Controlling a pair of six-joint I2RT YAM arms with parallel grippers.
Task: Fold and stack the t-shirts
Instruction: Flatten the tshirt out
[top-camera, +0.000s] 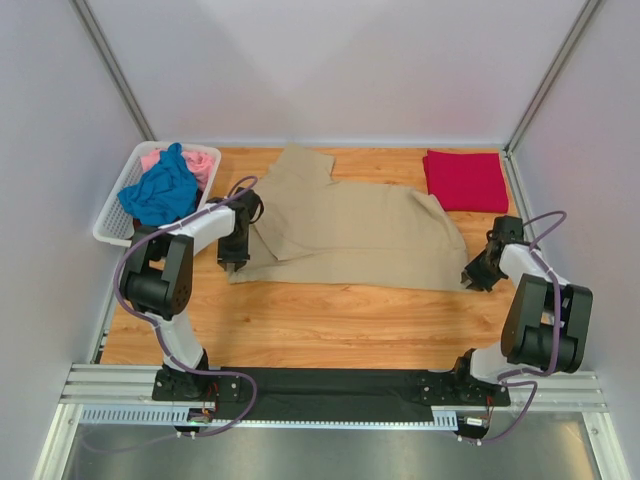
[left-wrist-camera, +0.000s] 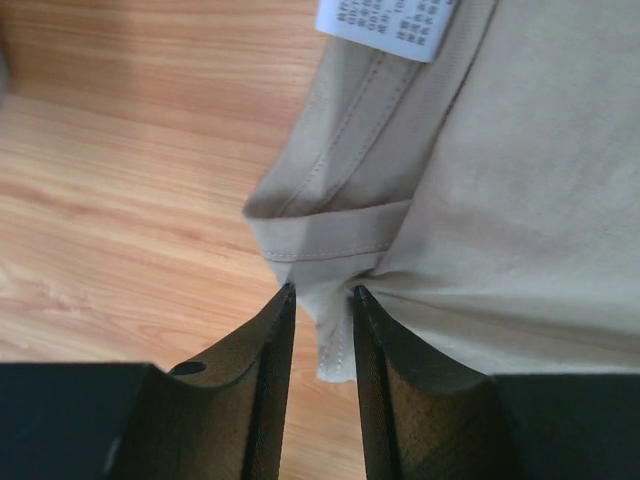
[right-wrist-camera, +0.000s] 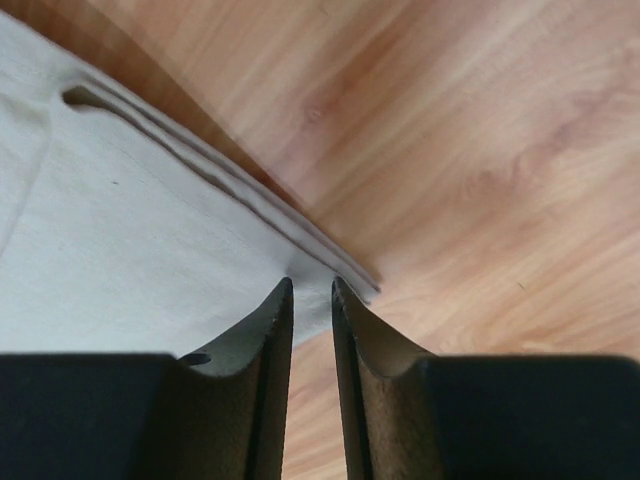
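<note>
A tan t-shirt (top-camera: 350, 230) lies spread out across the middle of the wooden table. My left gripper (top-camera: 232, 262) is at its near left corner, and in the left wrist view the jaws (left-wrist-camera: 320, 290) pinch a bunched hem of the tan t-shirt (left-wrist-camera: 520, 220). My right gripper (top-camera: 470, 280) is at the near right corner. Its jaws (right-wrist-camera: 311, 282) stand narrow over the layered edge of the tan t-shirt (right-wrist-camera: 120, 260), with cloth between the tips. A folded crimson red t-shirt (top-camera: 465, 180) lies at the back right.
A white lattice basket (top-camera: 108, 232) at the back left holds a crumpled blue t-shirt (top-camera: 160, 192) and a pink t-shirt (top-camera: 200, 162). A white label (left-wrist-camera: 390, 25) shows on the tan cloth. White walls enclose the table on three sides.
</note>
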